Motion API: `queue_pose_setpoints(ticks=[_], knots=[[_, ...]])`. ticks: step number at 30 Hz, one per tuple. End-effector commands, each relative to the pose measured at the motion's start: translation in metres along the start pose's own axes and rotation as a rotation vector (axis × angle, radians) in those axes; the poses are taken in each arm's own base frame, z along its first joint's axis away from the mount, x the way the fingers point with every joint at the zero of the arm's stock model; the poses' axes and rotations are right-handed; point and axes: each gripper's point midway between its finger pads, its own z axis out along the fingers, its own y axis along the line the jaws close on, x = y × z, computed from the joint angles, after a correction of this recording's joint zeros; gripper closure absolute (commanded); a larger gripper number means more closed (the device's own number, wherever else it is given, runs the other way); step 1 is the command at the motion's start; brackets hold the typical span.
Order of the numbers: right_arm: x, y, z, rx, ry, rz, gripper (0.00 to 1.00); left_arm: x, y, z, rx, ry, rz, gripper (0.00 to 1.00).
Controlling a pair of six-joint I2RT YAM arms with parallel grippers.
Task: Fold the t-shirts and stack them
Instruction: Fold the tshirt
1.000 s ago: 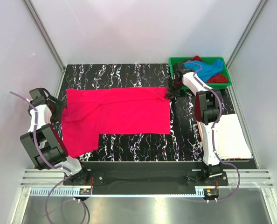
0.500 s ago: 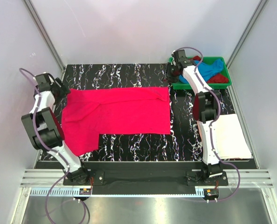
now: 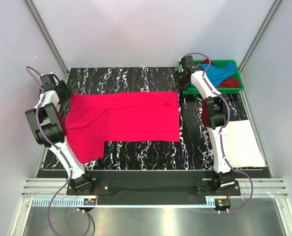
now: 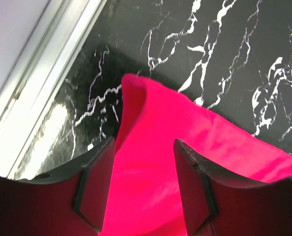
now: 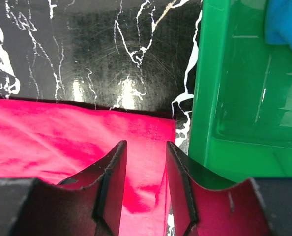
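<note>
L gripper [image 4: 144, 147] agape astride pink t-shirt [image 3: 131, 115] corner nr table [image 3: 136, 78] edge; R gripper [image 5: 145, 147] agape over opposite corner beside tray [image 5: 224, 98]; cloth contact unclear.

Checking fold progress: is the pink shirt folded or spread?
Mostly spread: pink t-shirt lies flat across the table, not a compact fold.

Pink shirt [image 4: 151, 187] cut off below, dark red shirt [image 3: 232, 82] mostly under blue shirt [image 3: 219, 73]

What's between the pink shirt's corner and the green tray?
Just a narrow strip of bare table between the pink shirt and green tray, seen in the right wrist view.
</note>
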Motion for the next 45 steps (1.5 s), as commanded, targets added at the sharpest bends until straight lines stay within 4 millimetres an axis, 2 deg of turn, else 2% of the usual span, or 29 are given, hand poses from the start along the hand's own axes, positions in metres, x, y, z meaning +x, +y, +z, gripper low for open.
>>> queue_pose_setpoints(ticks=[1,10,15,22,24,28,31,33,35,36,37,40,45], knots=[[-0.006,0.004,-0.002,0.015,-0.024,-0.036,0.56,-0.034,-0.012,0.006,0.046,-0.089,0.042,0.46],[-0.005,0.003,0.001,0.017,-0.02,-0.04,0.57,-0.042,-0.015,0.027,0.068,-0.108,0.029,0.53],[-0.004,0.003,0.003,0.016,-0.016,-0.04,0.58,-0.047,-0.019,0.031,0.081,-0.116,0.014,0.64],[-0.007,0.006,0.001,0.013,-0.025,-0.037,0.59,-0.041,-0.025,0.037,0.115,-0.08,-0.023,0.72],[-0.007,0.006,0.002,0.013,-0.023,-0.033,0.59,-0.039,-0.024,0.038,0.115,-0.068,-0.027,0.72],[-0.004,0.008,0.003,0.01,-0.017,-0.022,0.59,-0.034,-0.027,0.038,0.128,-0.045,-0.043,0.66],[-0.002,0.006,0.005,0.01,-0.013,-0.015,0.59,-0.035,-0.028,0.039,0.139,-0.038,-0.059,0.69],[-0.001,0.007,0.005,0.011,-0.008,-0.011,0.59,-0.034,-0.029,0.04,0.143,-0.038,-0.062,0.77],[0.0,0.005,0.006,0.023,-0.007,-0.01,0.59,-0.035,-0.025,0.041,0.117,-0.036,-0.066,0.84],[0.001,0.004,0.006,0.028,-0.006,-0.008,0.59,-0.038,-0.022,0.04,0.104,-0.039,-0.066,0.94],[0.0,0.002,0.006,0.043,-0.009,-0.002,0.59,-0.038,-0.014,0.039,0.068,-0.039,-0.072,0.99],[0.002,0.0,0.008,0.054,-0.006,0.006,0.59,-0.044,0.0,0.035,0.011,-0.066,-0.076,1.0],[0.003,0.0,0.012,0.05,-0.005,0.02,0.59,-0.048,0.008,0.034,-0.001,-0.073,-0.088,1.0]])
